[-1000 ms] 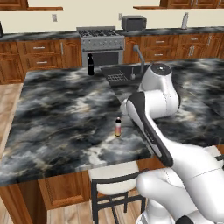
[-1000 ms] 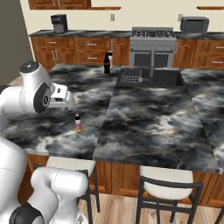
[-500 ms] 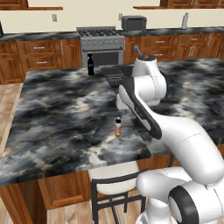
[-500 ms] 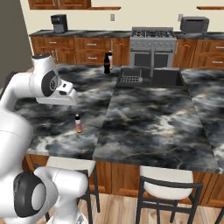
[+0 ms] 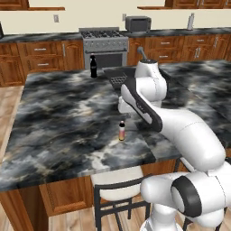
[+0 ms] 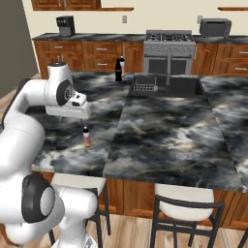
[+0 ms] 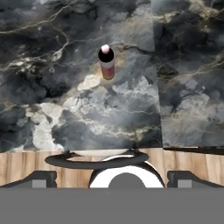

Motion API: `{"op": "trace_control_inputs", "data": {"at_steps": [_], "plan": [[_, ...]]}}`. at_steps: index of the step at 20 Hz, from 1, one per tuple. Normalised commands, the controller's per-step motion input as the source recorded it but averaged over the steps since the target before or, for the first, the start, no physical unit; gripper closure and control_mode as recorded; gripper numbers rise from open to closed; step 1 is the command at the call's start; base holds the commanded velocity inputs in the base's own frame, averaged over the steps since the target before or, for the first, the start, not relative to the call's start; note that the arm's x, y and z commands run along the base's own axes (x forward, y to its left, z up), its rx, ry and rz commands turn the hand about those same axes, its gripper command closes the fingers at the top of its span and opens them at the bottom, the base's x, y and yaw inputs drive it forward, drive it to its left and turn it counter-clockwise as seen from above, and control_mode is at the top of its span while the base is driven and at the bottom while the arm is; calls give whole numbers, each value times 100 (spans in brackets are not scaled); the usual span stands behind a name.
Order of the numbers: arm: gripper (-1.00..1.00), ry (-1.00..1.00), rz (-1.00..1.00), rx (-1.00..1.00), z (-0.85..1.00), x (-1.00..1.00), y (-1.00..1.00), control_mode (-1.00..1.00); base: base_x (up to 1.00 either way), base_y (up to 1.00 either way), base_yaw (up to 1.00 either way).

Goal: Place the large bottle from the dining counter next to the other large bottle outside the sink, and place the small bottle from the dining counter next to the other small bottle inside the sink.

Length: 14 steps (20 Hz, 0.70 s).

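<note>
The small bottle, pale pink with an orange base and dark neck, stands upright near the front of the marbled dining counter. My gripper hangs open above the counter, just behind and above this bottle, with nothing between its fingers. The other large bottle, all black, stands at the counter's far edge to the left of the sink. The large bottle from the dining counter is out of view. The other small bottle is hidden inside the sink.
A dish rack lies in the sink's left part, with a faucet behind it. Stools stand against the counter's near side. A stove and wooden cabinets line the back wall.
My arm has swung up and forward over the counter, bringing the hand above the small bottle. Neither bottle has moved and the fingers have stayed open.
</note>
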Motion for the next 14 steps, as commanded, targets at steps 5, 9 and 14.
{"op": "trace_control_inputs", "data": {"at_steps": [5, 9, 14], "plan": [[-100, 1, 0, 0, -12, 30, 0, -100, 0, 0, 0], [-100, 3, 0, 0, 0, 34, 0, -100, 0, 0, 0], [-100, 0, 1, 0, -16, 25, 0, -100, 0, 0, 0]]}}
